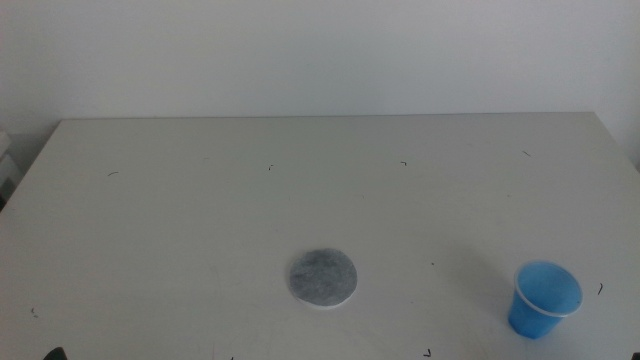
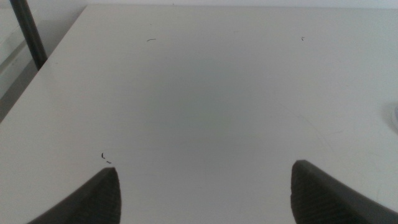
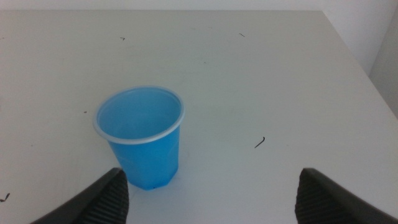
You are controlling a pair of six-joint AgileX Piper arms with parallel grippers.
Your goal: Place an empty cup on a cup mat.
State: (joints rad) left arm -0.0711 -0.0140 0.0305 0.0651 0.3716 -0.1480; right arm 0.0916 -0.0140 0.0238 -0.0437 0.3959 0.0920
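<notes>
The blue cup point(image 1: 543, 298) stands upright and empty on the white table at the front right. It also shows in the right wrist view point(image 3: 142, 137), just beyond my right gripper point(image 3: 208, 196), whose jaws are wide apart and empty. The grey round cup mat point(image 1: 323, 277) lies flat at the front centre, apart from the cup. My left gripper point(image 2: 205, 193) is open and empty over bare table at the front left; a sliver of the mat's edge point(image 2: 395, 117) shows in its view. Neither arm shows in the middle view beyond a dark tip point(image 1: 52, 354).
The white table point(image 1: 200, 200) carries only a few small dark specks. Its far edge meets a white wall. A dark pole point(image 2: 28, 34) stands off the table's left edge in the left wrist view.
</notes>
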